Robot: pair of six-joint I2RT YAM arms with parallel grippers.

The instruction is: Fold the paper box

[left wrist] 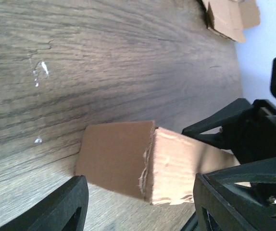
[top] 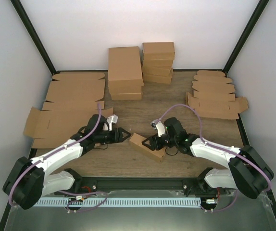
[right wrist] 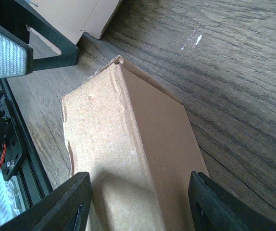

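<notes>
The paper box (top: 146, 147) is lying on the wooden table (top: 169, 94), close to the front edge and between the two arms, angled so that one end is facing each gripper. The right gripper (top: 153, 142) is straddling the right end, its fingers (right wrist: 73, 202) standing part open over the carton. The left gripper (top: 126, 136) is waiting just off the left end, its fingers (left wrist: 68, 207) standing spread, one to each side of that end, with no contact showing.

Bare wood is lying open behind the box. Flat cardboard blanks (top: 66, 108) are crowding the left edge, close beside the left arm. A smaller pile of blanks (top: 215, 98) is sitting well apart at the right edge, and finished cartons (top: 125, 72) are standing stacked along the back. A black rail (top: 138, 183) is running along the near edge.

The box is showing plain matte brown board, rectangular with crisp fold ridges, though one seam is looking ragged and frayed. The tabletop is showing dark streaky grain with a few white scuffs (left wrist: 41, 72). The fingers are looking like matte black open-framed wedges.
</notes>
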